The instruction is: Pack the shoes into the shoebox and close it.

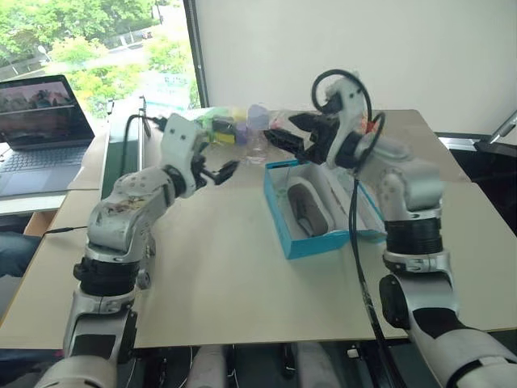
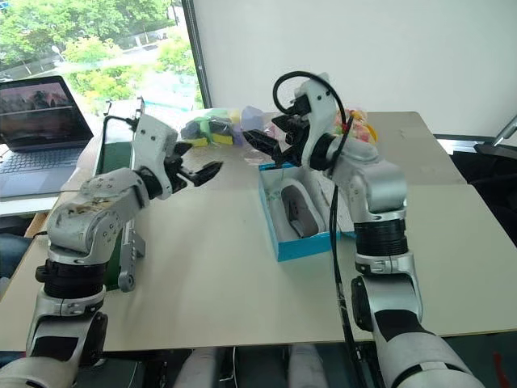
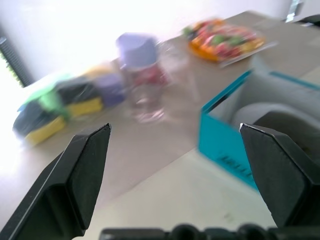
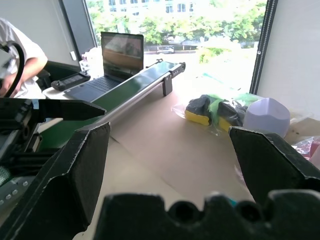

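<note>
The shoebox (image 1: 323, 212) sits open on the table (image 1: 226, 275), right of centre. I see one shoe (image 1: 308, 208) lying inside it, on its side. I cannot tell whether a second lies beside it, since my right arm covers that side. The right gripper (image 1: 284, 133) hangs spread and empty above the box's far end. The left gripper (image 1: 222, 172) is likewise spread and empty, well left of the box. Before closing, I would confirm both shoes lie flat below the rim, then find the lid's free edge and swing it over slowly. A laptop (image 1: 40, 121) stands far left.
</note>
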Robot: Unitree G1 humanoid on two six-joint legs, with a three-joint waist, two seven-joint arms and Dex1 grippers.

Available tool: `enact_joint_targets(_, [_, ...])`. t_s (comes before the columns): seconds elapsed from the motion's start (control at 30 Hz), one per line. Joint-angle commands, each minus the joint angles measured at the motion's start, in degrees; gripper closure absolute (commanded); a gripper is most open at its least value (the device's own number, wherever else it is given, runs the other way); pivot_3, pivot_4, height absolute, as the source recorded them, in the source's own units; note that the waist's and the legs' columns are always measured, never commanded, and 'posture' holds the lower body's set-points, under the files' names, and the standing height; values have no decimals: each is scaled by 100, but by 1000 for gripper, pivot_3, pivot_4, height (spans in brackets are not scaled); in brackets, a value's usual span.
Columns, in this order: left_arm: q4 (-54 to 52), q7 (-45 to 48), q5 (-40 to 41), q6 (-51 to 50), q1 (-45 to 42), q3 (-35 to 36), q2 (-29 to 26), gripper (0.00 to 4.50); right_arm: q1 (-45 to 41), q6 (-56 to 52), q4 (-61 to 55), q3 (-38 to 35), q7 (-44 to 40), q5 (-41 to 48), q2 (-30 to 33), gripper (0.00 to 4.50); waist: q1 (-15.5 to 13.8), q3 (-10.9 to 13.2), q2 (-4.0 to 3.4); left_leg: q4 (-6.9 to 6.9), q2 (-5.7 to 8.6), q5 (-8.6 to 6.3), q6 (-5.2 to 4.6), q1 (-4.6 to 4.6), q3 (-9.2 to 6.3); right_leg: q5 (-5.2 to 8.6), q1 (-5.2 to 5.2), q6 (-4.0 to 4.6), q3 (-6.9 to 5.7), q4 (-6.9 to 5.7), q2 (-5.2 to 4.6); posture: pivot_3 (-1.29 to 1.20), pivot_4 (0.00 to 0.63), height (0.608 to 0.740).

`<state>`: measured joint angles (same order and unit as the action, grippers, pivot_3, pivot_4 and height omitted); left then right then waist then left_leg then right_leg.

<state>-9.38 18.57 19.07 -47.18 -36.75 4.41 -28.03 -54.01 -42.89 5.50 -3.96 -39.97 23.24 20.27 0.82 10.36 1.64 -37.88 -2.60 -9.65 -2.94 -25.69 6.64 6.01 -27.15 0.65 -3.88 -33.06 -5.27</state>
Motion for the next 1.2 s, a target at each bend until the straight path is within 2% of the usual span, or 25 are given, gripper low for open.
enact_joint_targets(0.03, [-178,-577,-149,20,64,681,22,48,65,152,-167,-14,-381,235,124,8,0,0,0,0,0,0,1,-1,0,0,-1,0,0,1,-1,0,150,738])
enact_joint_targets(0.37, [-776,-1857,-371,-354,933,1803,514,48,332,257,-328,505,-836,119,147,8,2,0,0,7,-4,-3,4,2,3,0,-5,0,-2,-1,-1,0,150,738])
enact_joint_targets(0.67, [-1054,-2037,-512,120,1569,1589,934,48,707,1091,-220,1354,-902,-432,-124,8,-13,-1,1,7,-3,-3,6,-5,5,0,-8,2,-6,2,-9,0,150,738])
enact_joint_targets(0.87, [-779,-1940,-552,331,1608,1581,888,48,704,1735,280,1649,-686,-969,-338,8,-11,-1,1,7,-9,-4,6,-9,6,0,-14,2,-12,2,-5,0,150,738])
enact_joint_targets(1.2, [-242,-1923,-578,655,1384,1729,817,48,924,1849,154,1600,-712,-1097,-341,8,-15,-1,2,7,-10,-4,7,-27,8,0,-34,3,-13,1,-6,0,150,738])
